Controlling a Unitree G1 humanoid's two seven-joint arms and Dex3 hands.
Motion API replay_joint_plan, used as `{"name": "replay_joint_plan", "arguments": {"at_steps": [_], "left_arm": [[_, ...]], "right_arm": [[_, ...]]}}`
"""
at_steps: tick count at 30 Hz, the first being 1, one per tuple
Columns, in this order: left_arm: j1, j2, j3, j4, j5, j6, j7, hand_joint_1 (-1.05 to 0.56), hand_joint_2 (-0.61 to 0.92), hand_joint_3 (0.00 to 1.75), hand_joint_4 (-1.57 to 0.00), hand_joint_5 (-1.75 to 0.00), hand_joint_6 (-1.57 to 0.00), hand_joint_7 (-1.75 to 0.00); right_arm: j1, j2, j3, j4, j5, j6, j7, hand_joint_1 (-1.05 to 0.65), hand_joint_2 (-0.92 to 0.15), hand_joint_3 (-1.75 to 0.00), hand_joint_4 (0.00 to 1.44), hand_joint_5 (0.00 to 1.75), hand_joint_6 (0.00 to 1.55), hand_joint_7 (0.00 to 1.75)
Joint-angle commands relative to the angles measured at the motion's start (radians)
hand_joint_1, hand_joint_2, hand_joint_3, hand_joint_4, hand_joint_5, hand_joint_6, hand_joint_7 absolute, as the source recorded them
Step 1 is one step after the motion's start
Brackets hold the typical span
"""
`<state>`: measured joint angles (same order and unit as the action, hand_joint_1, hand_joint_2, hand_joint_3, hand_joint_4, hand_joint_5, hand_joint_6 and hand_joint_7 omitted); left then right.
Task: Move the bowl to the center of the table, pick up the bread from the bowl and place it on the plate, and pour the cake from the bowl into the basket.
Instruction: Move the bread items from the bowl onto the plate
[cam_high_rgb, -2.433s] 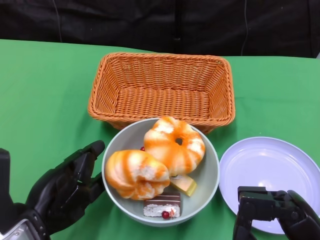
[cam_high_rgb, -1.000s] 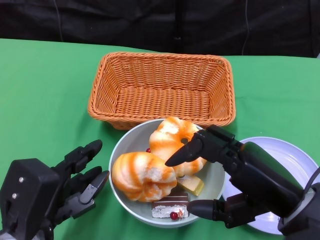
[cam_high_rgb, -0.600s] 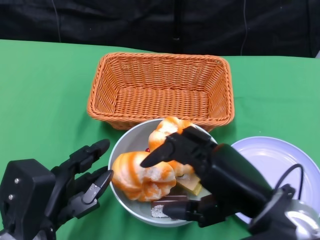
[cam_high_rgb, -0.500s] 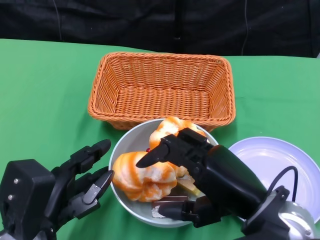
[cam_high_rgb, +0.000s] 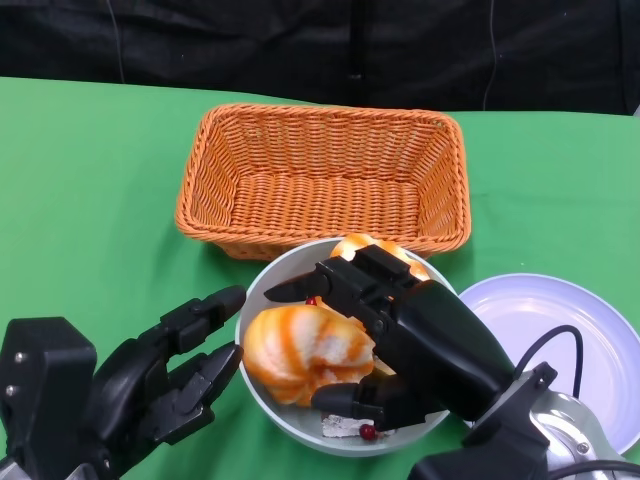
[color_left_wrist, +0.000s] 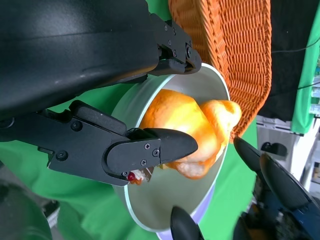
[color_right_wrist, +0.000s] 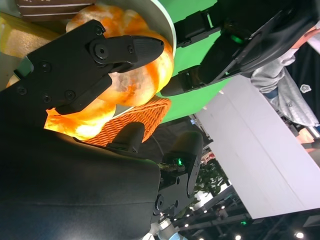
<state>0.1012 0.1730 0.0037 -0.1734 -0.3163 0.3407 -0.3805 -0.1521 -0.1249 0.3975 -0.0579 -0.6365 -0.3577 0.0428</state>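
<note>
Right hand fingers spread around bread in bowl; left hand fingers spread beside it.

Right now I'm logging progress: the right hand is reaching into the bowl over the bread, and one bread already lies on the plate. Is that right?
Not quite. The right hand does reach into the bowl over the bread, but the head view shows the plate bare: no bread lies on it. Both bread pieces are in the bowl.
</note>
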Motion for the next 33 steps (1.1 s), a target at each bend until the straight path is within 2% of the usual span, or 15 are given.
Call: {"name": "replay_joint_plan", "arguments": {"at_steps": [1,3,12,15,18,19,21,24,25,27,28,29,31,32,33], "left_arm": [[0.004,0.007,-0.007,-0.023,-0.007,0.011,-0.013,-0.68,0.92,0.49,-0.23,-0.23,-0.19,0.0],[0.007,0.012,-0.017,-0.029,0.019,0.003,0.002,-0.66,0.92,0.51,-0.22,-0.24,-0.21,-0.01],[0.007,-0.027,-0.036,-0.04,0.178,-0.028,0.165,-0.53,0.92,0.63,-0.21,-0.32,-0.23,-0.01],[0.012,-0.069,-0.043,-0.026,0.268,-0.068,0.28,-0.52,0.92,0.55,-0.3,-0.39,-0.33,-0.06],[0.018,-0.092,-0.05,-0.006,0.32,-0.129,0.33,-0.5,0.92,0.52,-0.32,-0.41,-0.37,-0.07],[0.02,-0.1,-0.051,0.001,0.332,-0.148,0.344,-0.49,0.92,0.5,-0.32,-0.46,-0.4,-0.08],[0.021,-0.114,-0.05,0.014,0.35,-0.178,0.366,-0.48,0.92,0.49,-0.33,-0.51,-0.43,-0.08],[0.022,-0.122,-0.049,0.022,0.36,-0.194,0.372,-0.48,0.92,0.49,-0.3,-0.6,-0.45,-0.08],[0.022,-0.123,-0.047,0.023,0.359,-0.196,0.371,-0.49,0.92,0.49,-0.3,-0.61,-0.45,-0.08],[0.022,-0.123,-0.047,0.02,0.357,-0.191,0.366,-0.52,0.92,0.49,-0.29,-0.62,-0.45,-0.07],[0.022,-0.122,-0.046,0.022,0.355,-0.195,0.363,-0.53,0.92,0.49,-0.29,-0.62,-0.46,-0.07],[0.021,-0.123,-0.046,0.022,0.351,-0.196,0.359,-0.53,0.92,0.49,-0.29,-0.63,-0.46,-0.07],[0.021,-0.124,-0.045,0.023,0.345,-0.197,0.355,-0.54,0.92,0.49,-0.29,-0.63,-0.46,-0.07],[0.021,-0.124,-0.045,0.023,0.344,-0.196,0.354,-0.54,0.92,0.49,-0.29,-0.64,-0.47,-0.07],[0.021,-0.123,-0.045,0.022,0.344,-0.195,0.353,-0.54,0.92,0.49,-0.29,-0.64,-0.47,-0.07]], "right_arm": [[-0.019,-0.012,0.001,0.035,-0.017,0.0,-0.029,-0.4,-0.69,-0.34,0.0,0.86,0.0,0.73],[-0.027,-0.016,0.001,0.056,-0.024,-0.007,-0.043,-0.42,-0.75,-0.27,0.0,0.84,0.0,0.7],[-0.07,-0.058,0.009,0.171,-0.082,-0.029,-0.102,-0.42,-0.85,-0.12,0.0,0.78,0.02,0.64],[-0.093,-0.083,0.011,0.277,-0.106,-0.094,-0.188,-0.41,-0.91,-0.02,0.18,0.88,0.28,0.51],[-0.109,-0.091,0.014,0.353,-0.103,-0.145,-0.241,-0.39,-0.92,-0.01,0.29,0.85,0.4,0.43],[-0.114,-0.094,0.015,0.379,-0.101,-0.163,-0.258,-0.36,-0.92,-0.01,0.4,0.84,0.5,0.4],[-0.126,-0.098,0.017,0.431,-0.094,-0.208,-0.288,-0.3,-0.92,-0.01,0.5,0.83,0.6,0.35],[-0.137,-0.1,0.019,0.464,-0.092,-0.239,-0.308,-0.25,-0.91,0.0,0.56,0.82,0.69,0.32],[-0.139,-0.097,0.018,0.482,-0.084,-0.255,-0.317,-0.21,-0.91,0.0,0.6,0.85,0.72,0.32],[-0.141,-0.088,0.016,0.52,-0.055,-0.299,-0.333,-0.11,-0.91,-0.03,0.75,1.03,0.89,0.32],[-0.142,-0.086,0.016,0.534,-0.041,-0.317,-0.335,-0.09,-0.91,-0.07,0.82,1.07,0.96,0.32],[-0.143,-0.086,0.017,0.542,-0.032,-0.332,-0.337,-0.09,-0.81,-0.36,0.88,1.2,1.06,0.35],[-0.146,-0.087,0.019,0.552,-0.021,-0.356,-0.342,-0.1,-0.53,-0.97,0.9,1.5,1.15,0.48],[-0.147,-0.085,0.019,0.557,-0.021,-0.37,-0.353,-0.11,-0.36,-1.31,0.94,1.63,1.12,0.75],[-0.148,-0.085,0.02,0.562,-0.02,-0.38,-0.361,-0.11,-0.28,-1.47,0.96,1.67,1.07,0.95]]}}
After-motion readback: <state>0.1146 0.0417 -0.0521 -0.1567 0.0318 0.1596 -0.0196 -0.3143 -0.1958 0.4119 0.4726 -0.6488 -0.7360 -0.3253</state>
